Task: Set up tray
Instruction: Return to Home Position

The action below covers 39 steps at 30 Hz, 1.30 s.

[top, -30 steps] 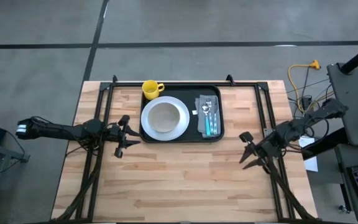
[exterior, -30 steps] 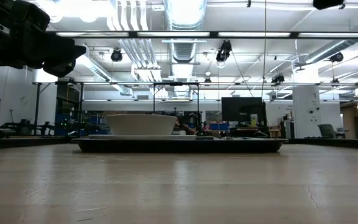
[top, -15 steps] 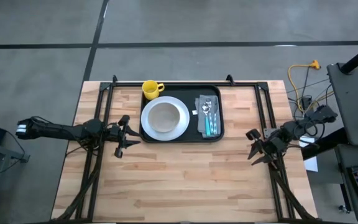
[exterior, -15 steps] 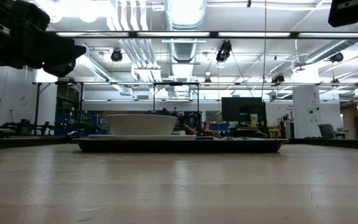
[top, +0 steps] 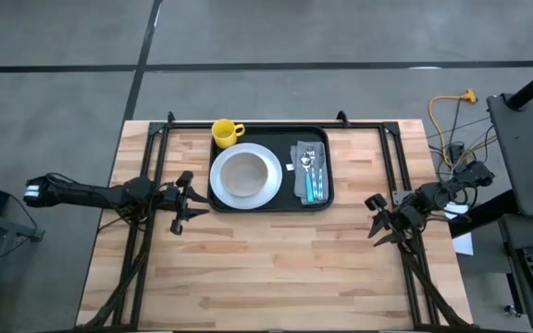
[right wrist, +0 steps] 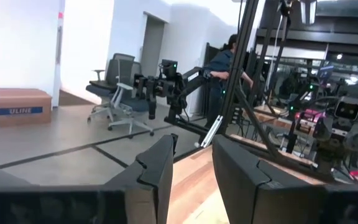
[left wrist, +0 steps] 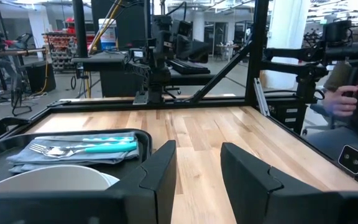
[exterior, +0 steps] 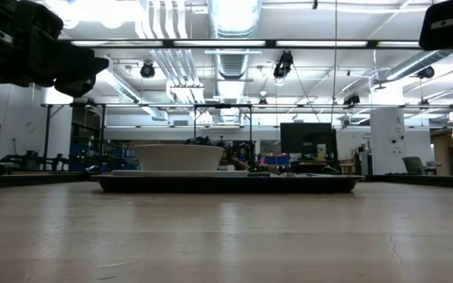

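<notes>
The black tray [top: 271, 203] lies flat near the table's far edge. On it sit a white plate [top: 245, 176] with a bowl [exterior: 178, 156], a yellow mug [top: 226, 132] at its far-left corner, and a grey napkin [top: 309, 172] bearing cutlery with teal handles [left wrist: 107, 146]. My left gripper [top: 181, 203] hovers open just left of the tray, touching nothing. My right gripper [top: 380, 222] is open above the table's right side, well clear of the tray.
Bare wooden tabletop [top: 276, 268] spreads over the near half. Black frame rails [top: 266, 123] run along the far edge and down both sides. In the wrist views a person [right wrist: 229, 59] stands beyond the table and a hand [left wrist: 353, 93] shows in the room.
My right gripper has drawn back toward the table's right edge, most of it in the first half second, and kept open. The left arm and everything on the tray have stayed still.
</notes>
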Each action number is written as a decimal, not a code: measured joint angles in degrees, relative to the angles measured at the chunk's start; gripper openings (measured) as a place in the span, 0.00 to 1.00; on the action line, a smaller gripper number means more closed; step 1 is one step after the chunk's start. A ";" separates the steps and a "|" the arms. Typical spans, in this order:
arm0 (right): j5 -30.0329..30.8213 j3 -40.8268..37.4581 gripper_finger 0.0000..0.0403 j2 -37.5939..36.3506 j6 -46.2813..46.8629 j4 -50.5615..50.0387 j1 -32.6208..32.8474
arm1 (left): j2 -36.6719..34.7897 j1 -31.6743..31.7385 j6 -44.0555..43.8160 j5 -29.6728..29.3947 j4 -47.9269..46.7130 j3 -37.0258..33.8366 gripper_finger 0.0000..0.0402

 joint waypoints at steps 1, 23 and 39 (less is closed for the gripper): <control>0.00 -0.01 0.25 0.11 0.04 -0.35 -0.02 | -0.01 -0.02 0.00 0.00 -0.02 0.00 0.27; -1.31 -0.01 0.25 0.77 -0.45 -8.73 0.00 | -0.02 0.01 0.00 0.00 0.00 0.00 0.27; -1.29 -0.01 0.25 0.79 -0.45 -8.74 0.00 | -0.02 0.01 0.00 0.00 -0.01 0.04 0.27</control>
